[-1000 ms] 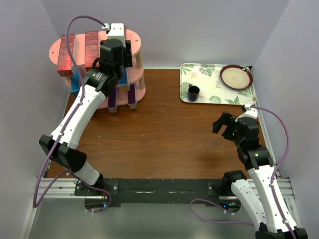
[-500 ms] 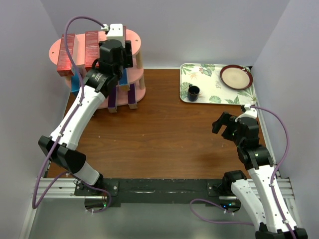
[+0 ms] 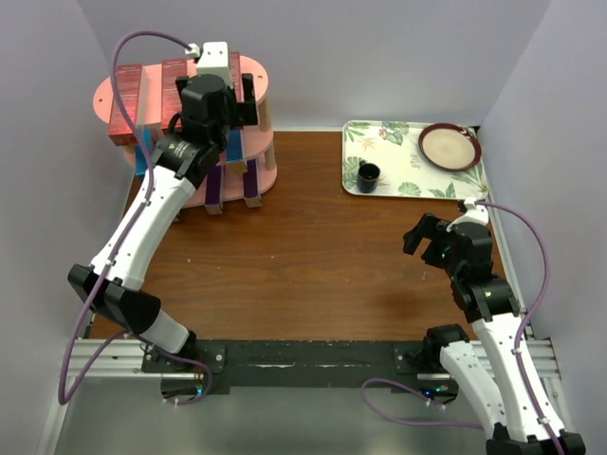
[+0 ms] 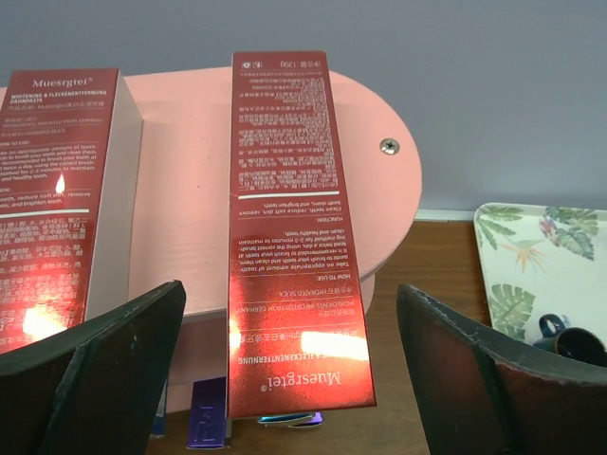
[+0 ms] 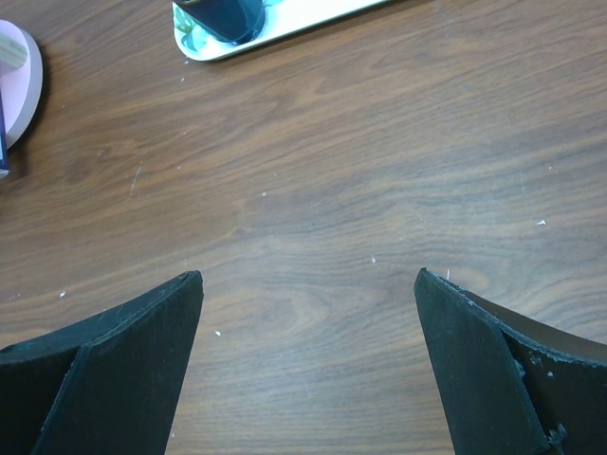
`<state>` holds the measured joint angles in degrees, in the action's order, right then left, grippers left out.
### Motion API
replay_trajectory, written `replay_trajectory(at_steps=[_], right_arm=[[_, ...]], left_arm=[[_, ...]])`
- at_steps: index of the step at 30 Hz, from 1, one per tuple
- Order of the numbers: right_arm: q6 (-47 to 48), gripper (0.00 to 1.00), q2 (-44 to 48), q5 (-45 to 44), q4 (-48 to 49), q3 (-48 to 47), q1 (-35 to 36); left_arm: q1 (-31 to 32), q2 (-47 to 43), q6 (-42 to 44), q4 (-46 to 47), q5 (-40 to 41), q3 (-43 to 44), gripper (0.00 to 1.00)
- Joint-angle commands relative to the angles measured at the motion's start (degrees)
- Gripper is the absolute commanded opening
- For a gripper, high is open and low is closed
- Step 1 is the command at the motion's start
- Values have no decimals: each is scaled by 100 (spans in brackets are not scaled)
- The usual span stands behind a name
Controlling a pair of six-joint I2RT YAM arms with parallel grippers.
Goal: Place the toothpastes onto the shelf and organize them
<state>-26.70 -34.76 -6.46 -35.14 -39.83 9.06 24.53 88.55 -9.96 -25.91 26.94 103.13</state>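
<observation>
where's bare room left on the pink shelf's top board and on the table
Pink three-tier shelf: its top board is bare right of the metallic red carton under the open left gripper, plus a narrow strip between that and the second red carton. Brown wooden table: bare between shelf and floral tray. Lower tiers are crowded.

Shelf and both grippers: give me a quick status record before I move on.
top tier: right-hand red carton flat on the pink shelf, near end overhanging; second red carton beside it
lower tiers: blue cartons in the middle, purple cartons at the bottom; counts hidden by the arm
left gripper: open, straddling the right-hand red carton without touching
right gripper: open, empty, above the wooden table
</observation>
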Motion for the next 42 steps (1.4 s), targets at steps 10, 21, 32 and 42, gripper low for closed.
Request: replay_trajectory(at_steps=[10,21,32,42], right_arm=[[95,99,127,-136,-142,-498,-1],[314,99,505,-585,-380,-1053,-1],[393,98,1085,-717,-222,-614,8],[429,99,1674,-1015,-63,-244,26]], left_arm=[[-36,-2112,651,1123,-1129,-503,100],[-36,-5662,1346,913,-910,-3067,100],[-45,-8606,1040,-10,-226,-4985,100],[-45,-9611,802,252,242,-5953,100]])
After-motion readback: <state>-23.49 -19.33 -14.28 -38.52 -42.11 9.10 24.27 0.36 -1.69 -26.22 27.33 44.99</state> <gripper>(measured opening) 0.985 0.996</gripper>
